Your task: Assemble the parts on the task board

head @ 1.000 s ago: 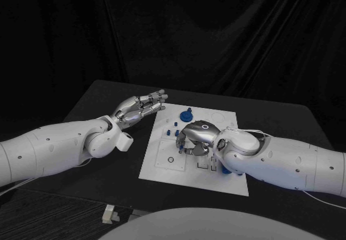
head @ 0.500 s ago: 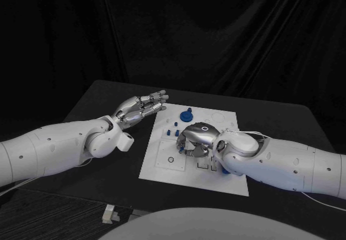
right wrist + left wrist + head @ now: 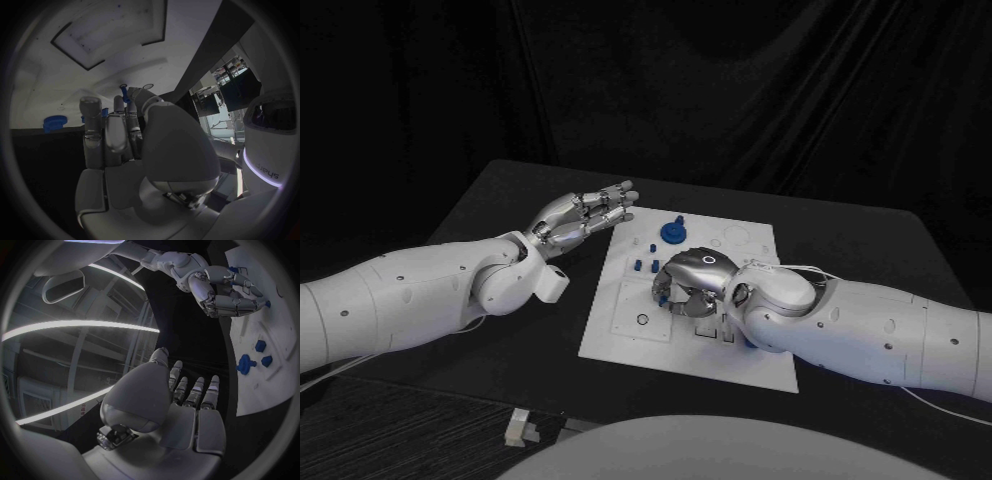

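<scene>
While one white task board (image 3: 625,335) is lying mid-frame on the black surface (image 3: 502,200), the right hand (image 3: 692,280) is arching over it, fingers seemingly pinching one blue part (image 3: 125,93); the left hand (image 3: 581,215) is hovering upper left, fingers apart.

White task board (image 3: 625,335), rectangular, flat on the black table in the centre of the head frame, long side running up and slightly to the right. Round blue part (image 3: 674,232) with a small upright stub near the board's upper edge. Below it, a row of small blue pegs (image 3: 643,265) standing upright at centre-left. Small dark ring (image 3: 642,320) lower left on the board. Shallow outlined recesses (image 3: 737,237) at upper right.
</scene>
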Controlling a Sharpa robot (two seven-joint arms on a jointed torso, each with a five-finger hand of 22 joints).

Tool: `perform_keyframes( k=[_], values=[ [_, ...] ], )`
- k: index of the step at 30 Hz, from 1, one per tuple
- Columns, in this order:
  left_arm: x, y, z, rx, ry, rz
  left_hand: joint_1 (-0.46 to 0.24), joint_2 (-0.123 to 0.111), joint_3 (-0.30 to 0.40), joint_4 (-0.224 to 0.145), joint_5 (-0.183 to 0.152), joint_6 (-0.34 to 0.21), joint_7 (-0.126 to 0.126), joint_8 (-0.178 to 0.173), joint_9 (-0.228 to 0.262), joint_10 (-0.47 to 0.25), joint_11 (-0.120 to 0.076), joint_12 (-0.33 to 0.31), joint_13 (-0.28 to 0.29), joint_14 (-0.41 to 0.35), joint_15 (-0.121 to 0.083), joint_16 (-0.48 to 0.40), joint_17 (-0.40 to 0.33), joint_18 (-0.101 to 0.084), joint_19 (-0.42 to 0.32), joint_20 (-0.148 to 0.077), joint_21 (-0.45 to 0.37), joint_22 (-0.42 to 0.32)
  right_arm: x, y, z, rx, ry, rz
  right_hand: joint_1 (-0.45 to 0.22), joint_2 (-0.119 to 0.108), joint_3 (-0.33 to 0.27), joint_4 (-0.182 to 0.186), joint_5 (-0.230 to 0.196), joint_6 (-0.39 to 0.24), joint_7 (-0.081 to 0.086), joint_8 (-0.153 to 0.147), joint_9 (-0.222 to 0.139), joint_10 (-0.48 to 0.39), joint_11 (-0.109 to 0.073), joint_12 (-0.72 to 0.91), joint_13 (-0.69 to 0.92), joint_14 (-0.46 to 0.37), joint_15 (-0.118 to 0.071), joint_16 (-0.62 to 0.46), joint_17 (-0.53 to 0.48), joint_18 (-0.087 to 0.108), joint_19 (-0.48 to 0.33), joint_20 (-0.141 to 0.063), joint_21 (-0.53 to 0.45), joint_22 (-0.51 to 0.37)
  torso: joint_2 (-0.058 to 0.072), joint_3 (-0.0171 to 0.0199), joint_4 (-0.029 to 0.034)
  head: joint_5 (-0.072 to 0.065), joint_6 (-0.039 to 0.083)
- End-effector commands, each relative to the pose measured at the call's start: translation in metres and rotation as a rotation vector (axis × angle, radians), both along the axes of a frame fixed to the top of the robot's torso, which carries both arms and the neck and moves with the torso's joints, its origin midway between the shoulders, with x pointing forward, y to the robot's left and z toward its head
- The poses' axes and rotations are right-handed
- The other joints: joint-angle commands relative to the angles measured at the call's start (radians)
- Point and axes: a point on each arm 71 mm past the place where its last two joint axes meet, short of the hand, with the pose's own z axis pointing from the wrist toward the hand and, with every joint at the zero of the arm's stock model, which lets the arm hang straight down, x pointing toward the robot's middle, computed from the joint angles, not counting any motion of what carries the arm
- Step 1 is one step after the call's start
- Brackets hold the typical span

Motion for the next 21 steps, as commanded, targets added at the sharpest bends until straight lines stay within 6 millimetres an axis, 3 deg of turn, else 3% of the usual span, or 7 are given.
perform_keyframes(
  k=[1, 21],
  values=[
    [-0.0014, -0.0001, 0.0090, -0.105, -0.093, -0.004, 0.008, 0.004, 0.025, -0.012, 0.019, 0.025, -0.003, 0.011, 0.004, -0.005, 0.013, 0.013, -0.002, -0.003, 0.010, 0.004, 0.007, -0.029, -0.004, 0.003, 0.000, -0.010, -0.0012, -0.0006, -0.0043, -0.020, 0.011, -0.013, 0.027, 0.032, 0.035, -0.012, 0.005, 0.003, 0.009, -0.004, 0.015, 0.033, -0.014, -0.002, 0.008, 0.005, 0.003, -0.006, -0.005, -0.008, 0.005, -0.004, 0.005, 0.095, 0.000, -0.0002, 0.0002, 0.000, 0.000],
    [-0.0015, 0.0002, 0.0059, -0.097, -0.079, -0.007, 0.008, 0.006, 0.028, -0.012, 0.019, 0.038, 0.000, 0.014, 0.005, -0.006, 0.016, 0.012, -0.002, -0.003, 0.012, 0.004, 0.007, -0.030, -0.004, 0.003, 0.000, -0.012, -0.0012, -0.0039, -0.0073, -0.048, 0.030, -0.031, 0.028, 0.033, 0.036, -0.017, 0.008, -0.002, 0.012, -0.013, 0.012, 0.029, -0.011, -0.008, 0.007, -0.001, 0.005, -0.019, -0.017, -0.004, -0.005, -0.003, -0.016, 0.090, -0.001, 0.0001, -0.0001, -0.001, 0.000]
  ],
)
